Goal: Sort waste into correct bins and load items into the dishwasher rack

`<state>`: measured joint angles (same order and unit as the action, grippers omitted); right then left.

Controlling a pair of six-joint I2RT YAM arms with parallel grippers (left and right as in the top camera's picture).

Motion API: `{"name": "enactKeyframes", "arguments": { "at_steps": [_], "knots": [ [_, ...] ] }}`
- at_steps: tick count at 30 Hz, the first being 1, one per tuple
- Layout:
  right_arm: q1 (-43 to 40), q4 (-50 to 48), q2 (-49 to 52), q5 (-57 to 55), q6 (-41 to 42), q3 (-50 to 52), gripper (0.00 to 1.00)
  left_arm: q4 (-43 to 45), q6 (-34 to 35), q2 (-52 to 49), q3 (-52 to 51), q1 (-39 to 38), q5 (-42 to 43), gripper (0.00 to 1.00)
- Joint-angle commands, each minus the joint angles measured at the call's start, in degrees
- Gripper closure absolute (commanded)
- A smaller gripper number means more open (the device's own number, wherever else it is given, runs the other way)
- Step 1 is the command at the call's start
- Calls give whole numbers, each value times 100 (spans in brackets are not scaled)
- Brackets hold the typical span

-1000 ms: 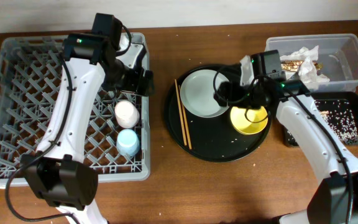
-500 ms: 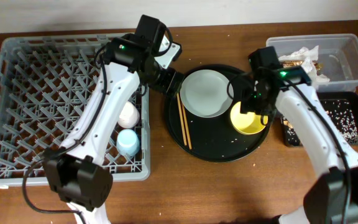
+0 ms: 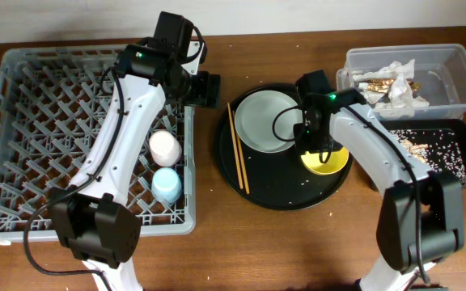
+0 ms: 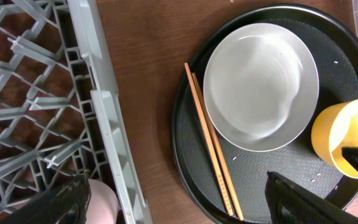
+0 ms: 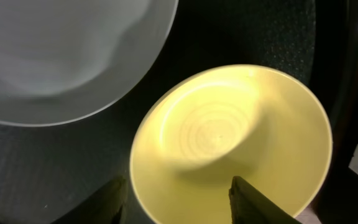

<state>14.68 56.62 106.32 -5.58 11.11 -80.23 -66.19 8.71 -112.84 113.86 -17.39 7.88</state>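
Observation:
My left gripper point(image 3: 205, 87) is open and empty. It hangs above the gap between the grey dishwasher rack point(image 3: 23, 121) and the round black tray point(image 3: 281, 198). In the left wrist view its fingers point(image 4: 179, 208) frame the wooden chopsticks point(image 4: 211, 140), with the grey-green plate point(image 4: 260, 87) beyond. My right gripper point(image 5: 182, 202) is open and straddles the near rim of the yellow bowl point(image 5: 229, 130). One finger is outside the rim and one inside. The pink cup point(image 3: 163, 145) and the light blue cup point(image 3: 167, 184) stand in the rack.
The clear tub point(image 3: 455, 61) at the back right holds crumpled tissue point(image 3: 400, 95) and gold-brown wrappers point(image 3: 383, 77). The shallow black tray point(image 3: 459, 129) in front of it holds crumbs. A few crumbs lie on the round tray.
My left gripper swung right from over the rack to the gap beside the round tray. My right gripper shifted onto the yellow bowl's left rim.

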Motion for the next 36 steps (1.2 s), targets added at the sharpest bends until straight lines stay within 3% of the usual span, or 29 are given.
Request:
{"name": "enactKeyframes", "arguments": {
  "at_steps": [1,5,16,21,28,30,33,34,36],
  "knots": [
    [31,-103,238,-197,-15,63,55,-9,70,-9,70,-7,-24,11],
    [31,-186,304,-308,-15,63,70,-31,70,-9,70,-7,-24,11],
    [76,-339,306,81,-22,446,70,-46,68,-9,70,-7,-24,11],
    [638,-459,306,629,-540,496,70,-46,70,-9,70,-7,-24,11],
    [953,-50,-20,1290,-833,-76,70,-48,70,-9,70,-7,-22,11],
    [627,402,-326,1261,-562,-496,47,-116,70,-9,70,-7,-13,11],
    [-424,782,-553,1298,83,-1001,37,-516,70,-20,48,-68,332,11],
    [-748,817,-553,1390,142,-1071,28,-623,70,-37,48,-166,402,11],
    [-1495,841,-551,1735,140,-1073,21,-678,70,-118,13,-507,564,11]
  ]
}}
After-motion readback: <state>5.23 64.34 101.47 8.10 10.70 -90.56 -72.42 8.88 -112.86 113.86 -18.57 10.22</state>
